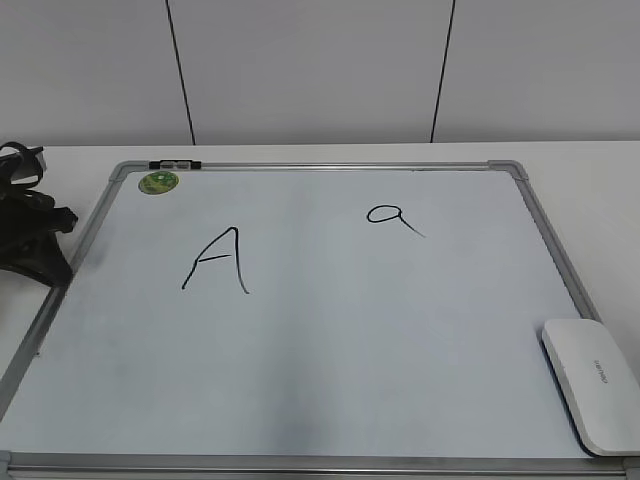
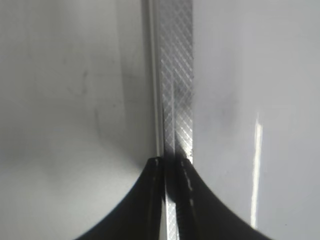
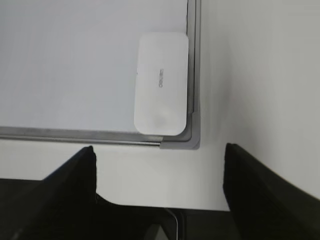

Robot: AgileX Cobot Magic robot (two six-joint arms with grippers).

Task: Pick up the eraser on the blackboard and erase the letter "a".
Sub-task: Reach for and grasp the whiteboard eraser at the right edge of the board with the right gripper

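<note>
The blackboard (image 1: 330, 360) is a white board with a silver frame, lying flat on the table. The white eraser (image 1: 592, 383) lies on its near right corner; the right wrist view shows it (image 3: 161, 84) against the corner frame. The letter "a" (image 1: 392, 217) is written on the far right half. My right gripper (image 3: 159, 150) is open and empty, above the table just off that corner, short of the eraser; it is out of the exterior view. My left gripper (image 2: 172, 162) is shut and empty over the board's left frame (image 2: 177, 100), and shows at the left edge (image 1: 60, 225).
A larger capital "A" (image 1: 218, 262) is written on the board's left half. A green round sticker (image 1: 159, 182) sits at the far left corner, and a dark marker (image 1: 175, 164) lies on the far frame. White table surrounds the board; a wall stands behind.
</note>
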